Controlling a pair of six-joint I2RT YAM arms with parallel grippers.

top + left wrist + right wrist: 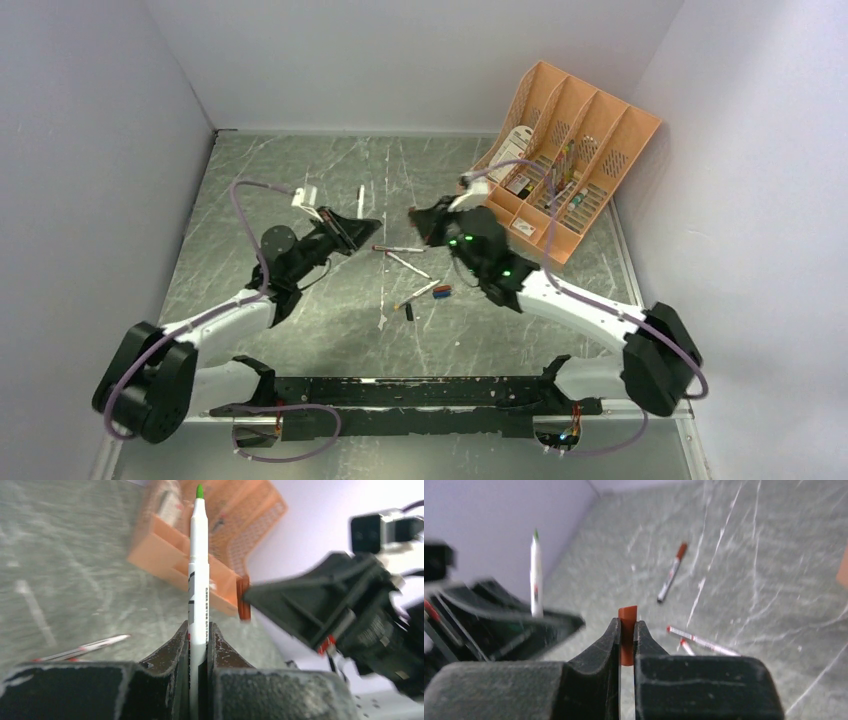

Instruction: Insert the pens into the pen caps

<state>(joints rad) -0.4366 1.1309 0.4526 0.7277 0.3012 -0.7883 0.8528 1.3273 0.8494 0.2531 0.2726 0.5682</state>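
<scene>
My left gripper (pixel 198 632) is shut on a white pen (pixel 198 575) with a green tip, which stands up out of the jaws. My right gripper (pixel 627 626) is shut on a red pen cap (pixel 627 612). In the top view the left gripper (pixel 360 225) and right gripper (pixel 420 220) face each other above the table's middle, a short gap apart. The red cap also shows in the left wrist view (pixel 243 600), to the right of the pen and below its tip. Several pens (pixel 398 248) and three loose caps (pixel 441 291) lie on the table between the arms.
The orange slotted organizer (pixel 565 165) stands at the back right, leaning on the wall. One pen (pixel 361 200) lies alone farther back. A capped red pen (pixel 672 572) lies on the grey marbled table. Walls close in on the left, back and right.
</scene>
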